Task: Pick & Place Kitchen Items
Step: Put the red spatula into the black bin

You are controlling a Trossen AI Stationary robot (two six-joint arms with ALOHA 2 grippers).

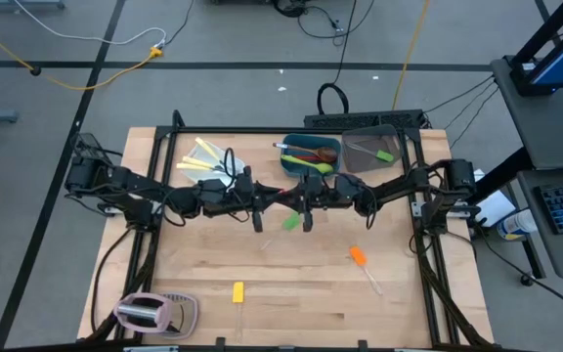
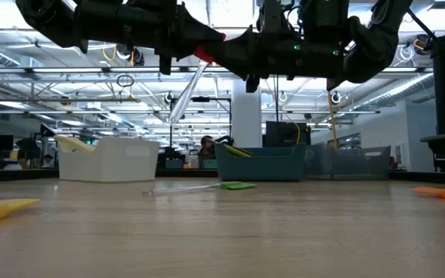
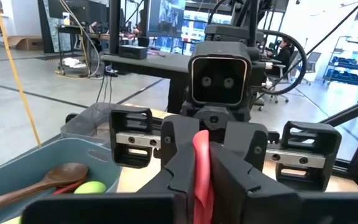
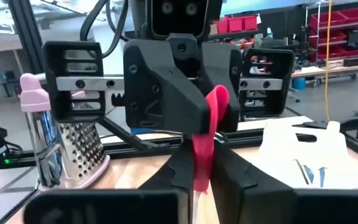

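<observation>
Standing nearest the front edge of the counter (image 1: 291, 303), at its left corner, was a pink-handled grater (image 1: 150, 313). Just beyond it a yellow spatula (image 1: 238, 291) lay flat. An orange spatula (image 1: 359, 256) lay farther back on the right, well apart from the yellow one. A green spatula (image 1: 289, 222) lay near the middle of the counter, almost under the arms.

Above that spot the left gripper (image 1: 270, 201) and the right gripper (image 1: 296, 201) met nose to nose in the air, each arm reaching in from its own side. A red spatula (image 2: 203, 54) was held between them. The jaws of both grippers stood nearly closed on its red blade, one pair from each side, as both wrist views showed. Its handle, which appeared to be clear, slanted down from the blade without reaching the counter.

Along the far edge three tubs stood in a row:
- The white tub (image 1: 225, 176), on the left, held yellow-handled knives (image 1: 203, 156).
- The teal tub (image 1: 291, 166), in the middle, held a wooden spoon (image 1: 313, 154) among other utensils.
- The grey tub (image 1: 360, 161), on the right, held a green utensil (image 1: 385, 155).
</observation>
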